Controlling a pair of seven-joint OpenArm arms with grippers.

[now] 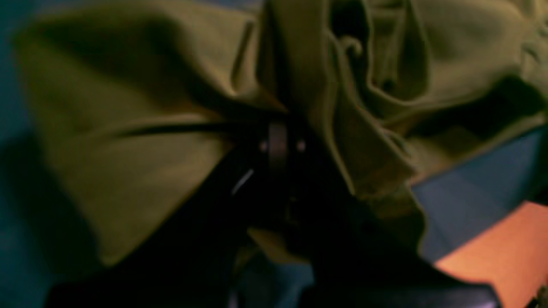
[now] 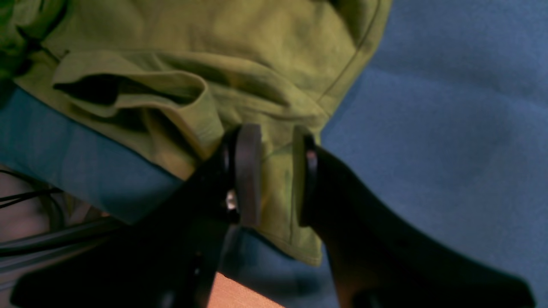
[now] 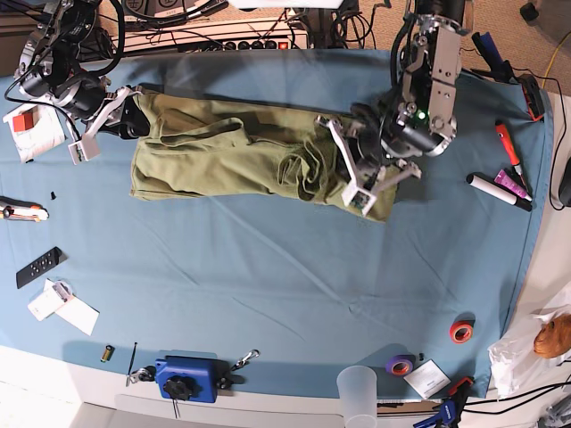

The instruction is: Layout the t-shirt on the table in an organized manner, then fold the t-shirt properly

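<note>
The olive-green t-shirt (image 3: 232, 152) lies crumpled and stretched sideways at the back of the teal-blue table (image 3: 285, 267). My left gripper (image 3: 361, 174) is at the shirt's right end. In the left wrist view it (image 1: 278, 145) is shut on bunched fabric (image 1: 128, 128), with folds hiding the fingertips. My right gripper (image 3: 129, 116) is at the shirt's back left corner. In the right wrist view it (image 2: 276, 171) is part open at a hem edge of the shirt (image 2: 214, 51), with cloth filling the gap between the pads, over the table (image 2: 428, 107).
Markers (image 3: 500, 189) and a red pen (image 3: 504, 141) lie at the right. Tape rolls (image 3: 461, 332), a plastic cup (image 3: 357, 388) and a blue clamp block (image 3: 187, 379) are along the front edge. A remote (image 3: 38, 267), papers (image 3: 62, 308) and a white box (image 3: 31, 129) are at the left.
</note>
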